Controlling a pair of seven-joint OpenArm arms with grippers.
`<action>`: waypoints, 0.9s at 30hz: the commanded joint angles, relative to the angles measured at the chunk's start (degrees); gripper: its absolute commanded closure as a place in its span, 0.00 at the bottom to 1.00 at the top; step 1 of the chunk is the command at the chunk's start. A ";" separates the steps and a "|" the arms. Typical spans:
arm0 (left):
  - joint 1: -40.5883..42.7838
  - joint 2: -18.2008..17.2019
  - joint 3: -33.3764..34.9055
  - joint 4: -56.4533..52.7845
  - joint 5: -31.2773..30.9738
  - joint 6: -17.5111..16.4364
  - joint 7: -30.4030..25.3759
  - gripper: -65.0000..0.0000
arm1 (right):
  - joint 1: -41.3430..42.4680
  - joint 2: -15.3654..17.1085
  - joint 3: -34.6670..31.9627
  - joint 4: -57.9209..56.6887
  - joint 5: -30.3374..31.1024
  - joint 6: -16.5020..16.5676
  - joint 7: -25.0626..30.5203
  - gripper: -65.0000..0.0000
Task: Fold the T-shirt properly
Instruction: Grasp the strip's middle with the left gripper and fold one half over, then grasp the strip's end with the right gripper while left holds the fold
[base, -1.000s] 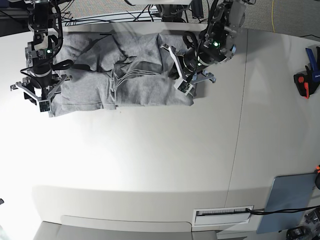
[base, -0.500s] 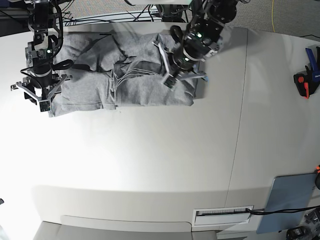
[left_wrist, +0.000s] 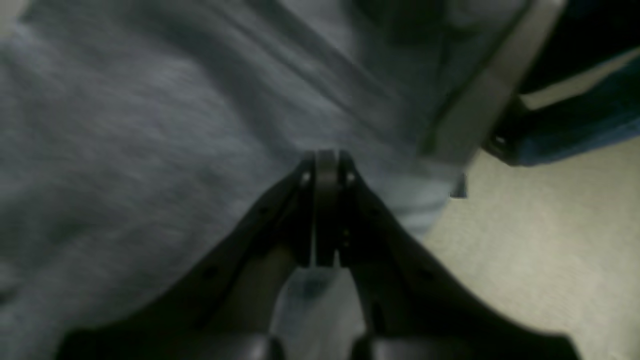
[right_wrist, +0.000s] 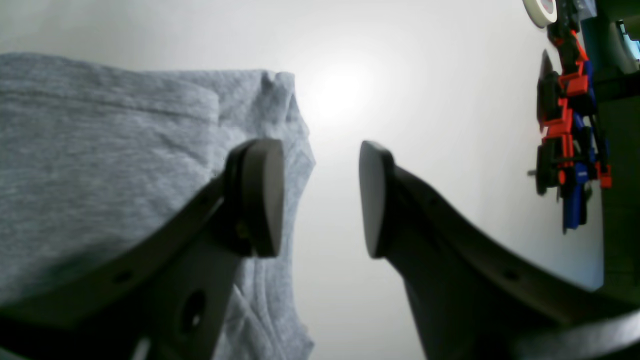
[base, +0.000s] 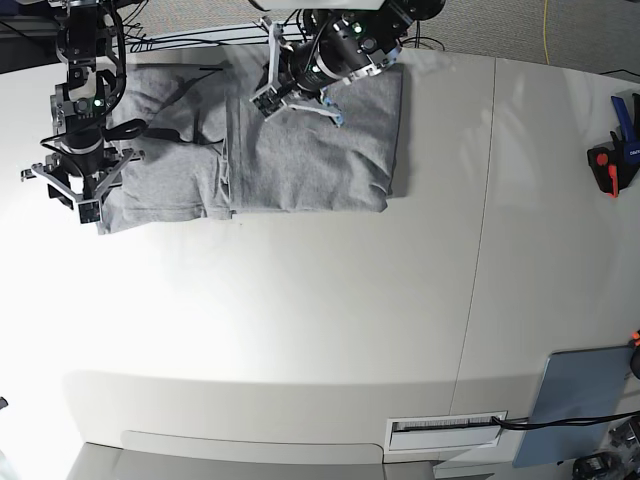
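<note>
Left gripper (left_wrist: 326, 210) closed tight, pads together with the T-shirt's cloth pinched between them, held well up over grey cloth; seen from above at the far edge of the tabletop (base: 300, 330), over the upper middle of the T-shirt (base: 300, 160). Right gripper (right_wrist: 320, 200) half apart, holding nothing, poised over the shirt's corner at the other end, one pad above the cloth, the other above bare tabletop.

T-shirt spread along the far side of the tabletop, partly folded already: a doubled panel on the side under the left gripper, a vertical crease near the middle, looser wrinkled cloth toward the right gripper.

Soft, light, limp knit by the look of it; likely to sag and drag rather than hold any shape when lifted, and to bunch if pulled from one point only. Not slippery, not fragile. Best taken by a hem, a corner or a folded edge, pinching through all layers, ideally at two corners together so the fold falls straight. Corner beneath the right gripper looks a ready place.

Red and blue clamp (base: 612, 160) well apart at the far side edge, a flat grey board (base: 572, 400) near the front corner. Cables behind the shirt's far edge. Nothing lying on the shirt.
</note>
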 joint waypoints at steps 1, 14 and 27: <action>-0.28 0.76 0.61 1.09 0.00 -0.04 -1.40 1.00 | 0.33 0.83 0.48 0.94 -0.52 -0.52 0.90 0.62; -5.05 0.74 -20.13 1.09 -7.43 -1.84 -1.46 1.00 | 0.33 1.01 4.33 0.94 0.42 -0.22 -4.02 0.62; -4.20 0.72 -43.39 1.09 -22.40 -15.26 1.27 0.75 | 0.35 1.01 27.76 -10.80 32.35 21.94 -3.96 0.62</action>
